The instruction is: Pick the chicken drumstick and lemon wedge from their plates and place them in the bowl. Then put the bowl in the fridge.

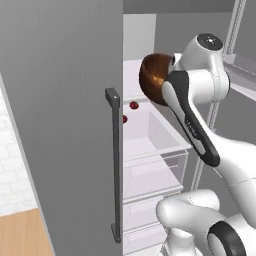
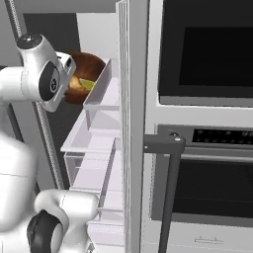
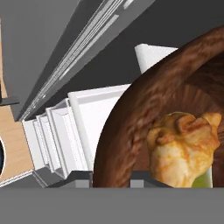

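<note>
My gripper [image 3: 113, 180] is shut on the rim of the dark-brown wooden bowl [image 3: 131, 127] and holds it up in the air. The golden-brown chicken drumstick [image 3: 183, 148] lies inside the bowl, with the yellow-green lemon wedge [image 3: 205, 177] peeking out beneath it. In the left base view the bowl [image 1: 151, 77] hangs in front of the upper part of the open fridge [image 1: 150, 135], just beyond my wrist. The right base view shows the bowl [image 2: 88, 69] with the lemon wedge [image 2: 87, 84] inside, close to a clear door shelf [image 2: 101, 89]. The plates are out of view.
The grey fridge door [image 1: 60, 125] with its long dark handle [image 1: 115, 165] stands on the left. White shelves and clear drawers [image 1: 155, 170] sit below the bowl, with two small red things [image 1: 134, 105] on a shelf. A black-fronted wall oven [image 2: 207, 54] is to the right.
</note>
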Controlling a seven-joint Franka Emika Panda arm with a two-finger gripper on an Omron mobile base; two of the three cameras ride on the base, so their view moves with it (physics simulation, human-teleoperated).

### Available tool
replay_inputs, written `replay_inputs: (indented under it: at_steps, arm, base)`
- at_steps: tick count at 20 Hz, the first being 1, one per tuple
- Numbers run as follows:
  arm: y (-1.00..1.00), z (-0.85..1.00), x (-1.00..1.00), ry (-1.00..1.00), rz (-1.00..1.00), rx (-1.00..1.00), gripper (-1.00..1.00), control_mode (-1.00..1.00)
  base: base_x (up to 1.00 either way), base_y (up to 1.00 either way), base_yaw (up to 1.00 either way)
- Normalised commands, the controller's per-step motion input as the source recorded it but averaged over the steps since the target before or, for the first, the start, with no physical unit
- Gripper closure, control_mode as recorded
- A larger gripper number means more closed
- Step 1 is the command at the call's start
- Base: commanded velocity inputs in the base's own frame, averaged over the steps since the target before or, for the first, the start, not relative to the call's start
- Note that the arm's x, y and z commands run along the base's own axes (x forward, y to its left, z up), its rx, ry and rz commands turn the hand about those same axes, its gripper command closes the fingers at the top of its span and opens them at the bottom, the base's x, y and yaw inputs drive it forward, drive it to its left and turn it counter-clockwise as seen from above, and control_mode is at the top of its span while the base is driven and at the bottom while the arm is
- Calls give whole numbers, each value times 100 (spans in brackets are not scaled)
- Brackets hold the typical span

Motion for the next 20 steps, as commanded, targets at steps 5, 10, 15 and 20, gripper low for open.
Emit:
replay_inputs:
  at_steps: [5, 10, 15, 20]
  arm:
    - [0, 0, 78, -2, 0, 0, 100, -100]
    - [0, 7, 53, 0, 0, 0, 100, -100]
    - [0, 4, 73, -3, 0, 0, 100, -100]
    - [0, 0, 77, 1, 0, 0, 100, -100]
  base:
    - [0, 0, 0]
    - [0, 0, 0]
    - [0, 0, 0]
    - [0, 0, 0]
